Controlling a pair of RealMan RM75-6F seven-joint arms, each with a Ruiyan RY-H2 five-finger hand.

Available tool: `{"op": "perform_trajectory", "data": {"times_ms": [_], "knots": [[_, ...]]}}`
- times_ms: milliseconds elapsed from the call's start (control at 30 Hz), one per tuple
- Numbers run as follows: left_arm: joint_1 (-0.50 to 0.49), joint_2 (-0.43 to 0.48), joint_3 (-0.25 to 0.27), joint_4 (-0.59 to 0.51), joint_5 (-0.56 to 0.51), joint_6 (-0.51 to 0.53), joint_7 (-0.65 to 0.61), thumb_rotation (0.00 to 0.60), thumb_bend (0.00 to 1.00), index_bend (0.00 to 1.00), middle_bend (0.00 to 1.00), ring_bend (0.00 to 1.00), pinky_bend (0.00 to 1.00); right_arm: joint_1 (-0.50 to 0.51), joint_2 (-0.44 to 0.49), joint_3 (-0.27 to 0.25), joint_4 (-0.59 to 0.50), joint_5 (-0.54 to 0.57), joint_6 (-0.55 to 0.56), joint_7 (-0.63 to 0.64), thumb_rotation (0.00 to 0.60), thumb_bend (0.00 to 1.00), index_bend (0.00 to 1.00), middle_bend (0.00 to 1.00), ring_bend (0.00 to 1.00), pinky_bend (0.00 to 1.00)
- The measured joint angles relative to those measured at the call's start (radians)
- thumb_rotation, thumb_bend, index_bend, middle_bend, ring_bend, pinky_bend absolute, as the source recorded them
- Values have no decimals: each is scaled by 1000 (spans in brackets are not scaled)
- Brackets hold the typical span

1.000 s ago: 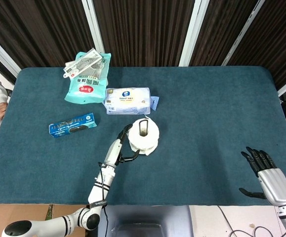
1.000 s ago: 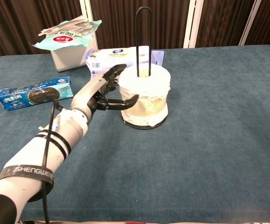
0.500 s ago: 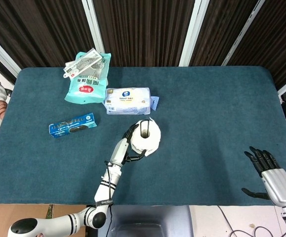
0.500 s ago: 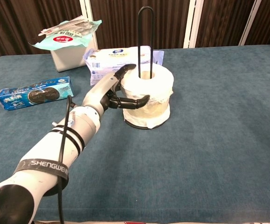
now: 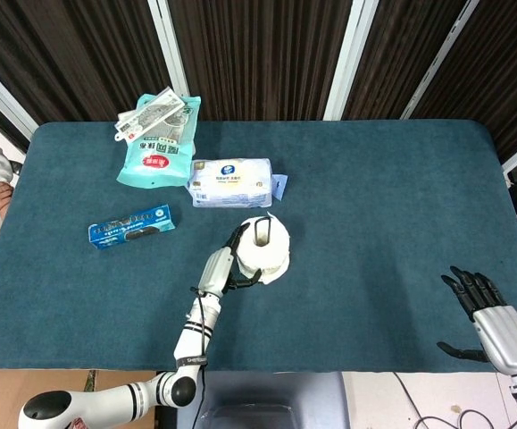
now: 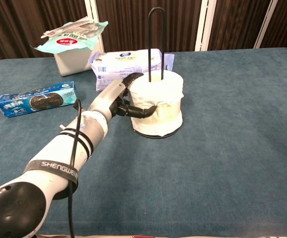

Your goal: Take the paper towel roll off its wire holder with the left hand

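Two hands showing. Left hand (image 6: 119, 99) gripping paper towel roll (image 6: 159, 104) at frame centre, fingers wrapping its side. Roll sitting around wire holder (image 6: 156, 39), upright loop rising above. Right hand (image 5: 497, 326) hovering lower right, fingers spread, holding nothing.

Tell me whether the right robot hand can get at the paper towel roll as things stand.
Probably not easily: the right robot hand hovers open near the table's near right edge, far from the paper towel roll, which the left robot hand already grips on its wire holder.
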Motion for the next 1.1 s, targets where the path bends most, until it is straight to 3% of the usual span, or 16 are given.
{"op": "perform_trajectory", "data": {"times_ms": [100,267,467,667,867,1100], "knots": [[0,-8,-3,9,16,32,-11,600,567,684,650,709,790,0,0,-8,4,-17,4,2,600,42,0,0,0,0],[10,-10,-6,-15,47,84,-43,600,682,831,781,819,897,-1,-1,-11,4,-16,5,-2,600,42,0,0,0,0],[21,4,-11,-114,133,195,-65,600,675,837,784,827,909,-2,1,-16,5,-23,5,-4,600,50,0,0,0,0],[29,50,-38,-316,195,280,-1,600,657,837,777,823,911,1,0,-24,6,-35,-2,-15,600,58,0,0,0,0],[27,144,-124,-565,220,334,168,600,649,836,768,815,905,2,-4,-32,8,-54,2,-25,600,62,0,0,0,0],[31,248,-220,-748,219,393,282,600,649,835,766,813,905,0,-7,-38,4,-66,7,-36,600,62,0,0,0,0]]}}
